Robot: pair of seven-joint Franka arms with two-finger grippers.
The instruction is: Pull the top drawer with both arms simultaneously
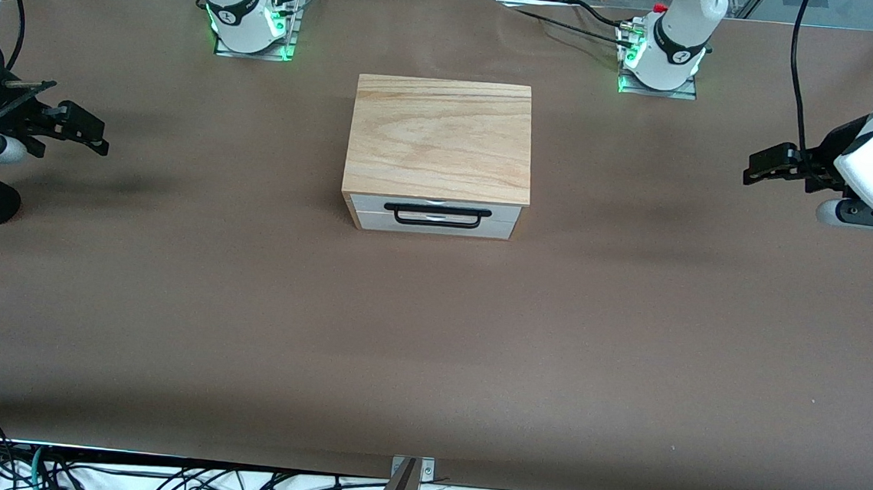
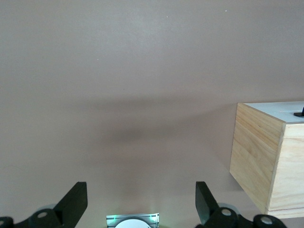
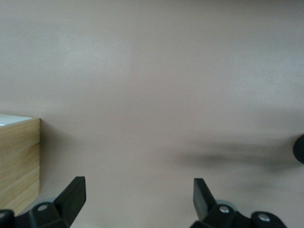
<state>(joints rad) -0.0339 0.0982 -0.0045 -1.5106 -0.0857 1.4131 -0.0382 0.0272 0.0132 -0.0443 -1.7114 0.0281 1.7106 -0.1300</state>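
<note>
Front view: top drawer (image 1: 436,208) faces camera.

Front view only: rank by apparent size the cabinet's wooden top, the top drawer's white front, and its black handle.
1. Cabinet's wooden top
2. Top drawer's white front, a thin strip
3. Black handle, narrower than that front
</note>
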